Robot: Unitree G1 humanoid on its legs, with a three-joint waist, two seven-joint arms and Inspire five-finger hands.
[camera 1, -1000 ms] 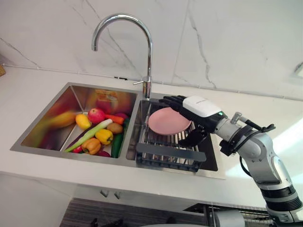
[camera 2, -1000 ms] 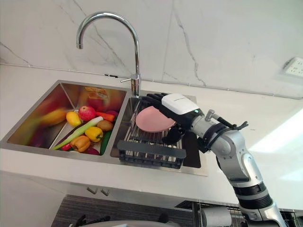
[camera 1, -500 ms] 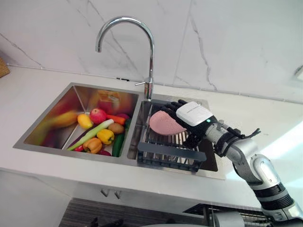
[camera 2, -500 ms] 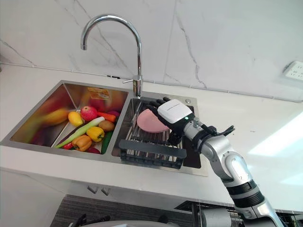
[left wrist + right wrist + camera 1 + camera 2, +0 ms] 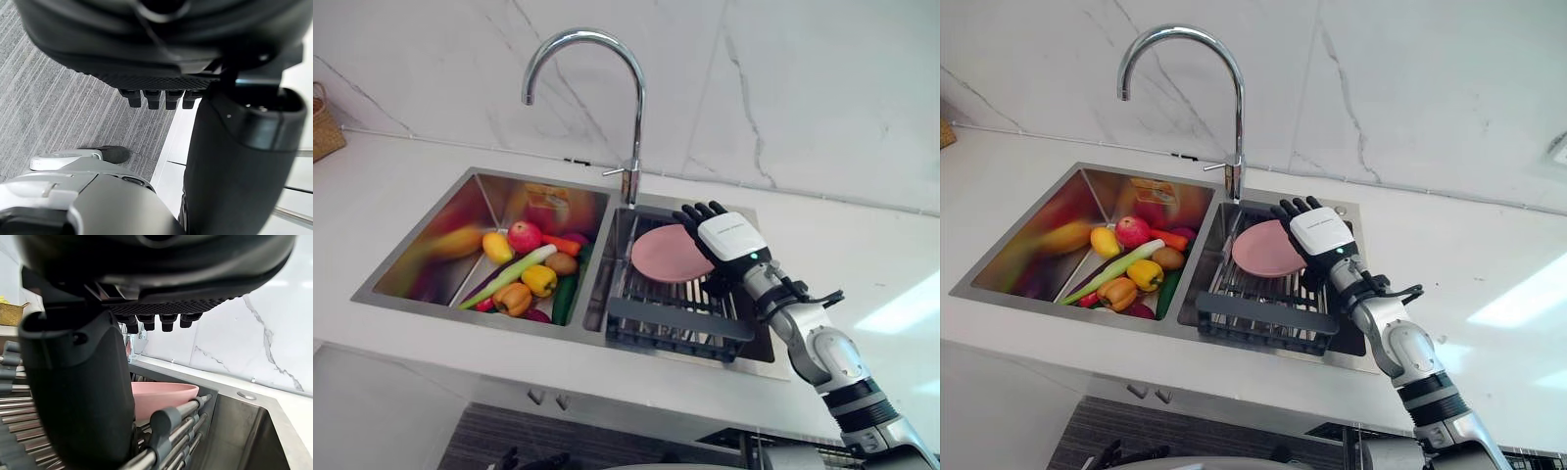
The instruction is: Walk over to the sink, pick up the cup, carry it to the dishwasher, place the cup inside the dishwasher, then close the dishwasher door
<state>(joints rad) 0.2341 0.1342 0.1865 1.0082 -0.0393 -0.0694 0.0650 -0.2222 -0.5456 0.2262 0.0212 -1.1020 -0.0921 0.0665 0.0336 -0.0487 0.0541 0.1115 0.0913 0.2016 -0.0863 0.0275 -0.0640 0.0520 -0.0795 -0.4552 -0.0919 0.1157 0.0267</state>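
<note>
Crockery stands in for the task's cup here: a shallow pink dish (image 5: 671,253) lies tilted on the bars of a dark dish rack (image 5: 671,319) in the right basin of the sink (image 5: 431,305), just right of the tap (image 5: 633,108). No cup shape can be made out.

The dish looks stiff, smooth and light. It is probably slippery if wet and liable to chip against the steel bars. Its raised rim on the side nearest the arm seems the best place to take hold, with the thumb under the lip and the fingers over the top.

The right robot hand (image 5: 731,239) reaches in from the bench side, back upward and wrist bent down toward the rack. Its fingers (image 5: 697,212) are straight and spread over the dish's right edge, and it holds nothing. In the right wrist view the thumb (image 5: 78,391) hangs apart beside the rim, and whether it touches the dish cannot be told.

The left robot hand (image 5: 161,54) hangs relaxed and empty over the floor. Vegetables (image 5: 524,276) fill the left basin.
</note>
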